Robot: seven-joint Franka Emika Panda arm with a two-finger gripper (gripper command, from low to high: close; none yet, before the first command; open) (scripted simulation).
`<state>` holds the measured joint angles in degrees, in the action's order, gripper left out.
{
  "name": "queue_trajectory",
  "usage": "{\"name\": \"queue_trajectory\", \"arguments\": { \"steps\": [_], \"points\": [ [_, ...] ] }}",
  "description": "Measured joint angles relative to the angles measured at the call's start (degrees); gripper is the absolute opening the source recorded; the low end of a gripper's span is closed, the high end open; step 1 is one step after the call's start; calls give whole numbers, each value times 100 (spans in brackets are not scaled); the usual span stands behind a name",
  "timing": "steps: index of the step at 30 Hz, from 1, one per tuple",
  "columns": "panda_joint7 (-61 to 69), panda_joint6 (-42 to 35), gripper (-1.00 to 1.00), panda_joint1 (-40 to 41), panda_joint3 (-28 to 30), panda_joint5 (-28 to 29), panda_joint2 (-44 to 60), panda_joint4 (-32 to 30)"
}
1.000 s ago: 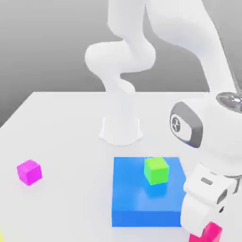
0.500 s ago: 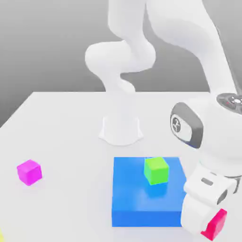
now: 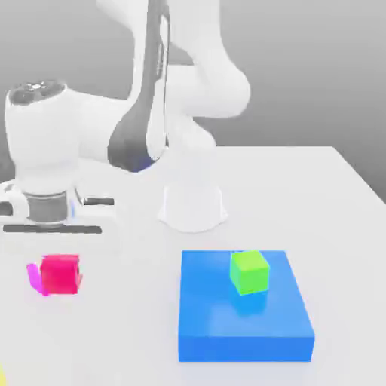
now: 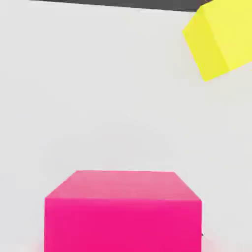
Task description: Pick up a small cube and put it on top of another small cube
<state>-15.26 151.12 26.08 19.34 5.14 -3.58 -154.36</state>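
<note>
The small crimson cube (image 3: pixel 62 275) hangs under my gripper (image 3: pixel 58 260) at the exterior view's left, and the gripper is shut on it. It covers most of the magenta cube (image 3: pixel 33 277), of which a thin strip shows past the crimson cube's left side. I cannot tell whether the two cubes touch. In the hand view the crimson cube (image 4: pixel 123 211) sits close to the camera, with white table beyond it.
A large flat blue block (image 3: pixel 226 324) lies at the front centre with a green cube (image 3: pixel 249 271) on top. The arm's white base (image 3: pixel 192 205) stands behind it. A yellow cube (image 4: pixel 224 39) lies on the table near the gripper.
The arm has swung from the exterior view's right, past the blue block, to the left side, carrying the crimson cube over to the magenta cube.
</note>
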Motion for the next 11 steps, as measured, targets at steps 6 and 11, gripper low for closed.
{"name": "queue_trajectory", "arguments": {
  "steps": [6,11],
  "points": [
    [732,779,-100,152,88,-812,593,-238],
    [1003,1114,100,250,-83,-1188,965,-231]
  ]
}}
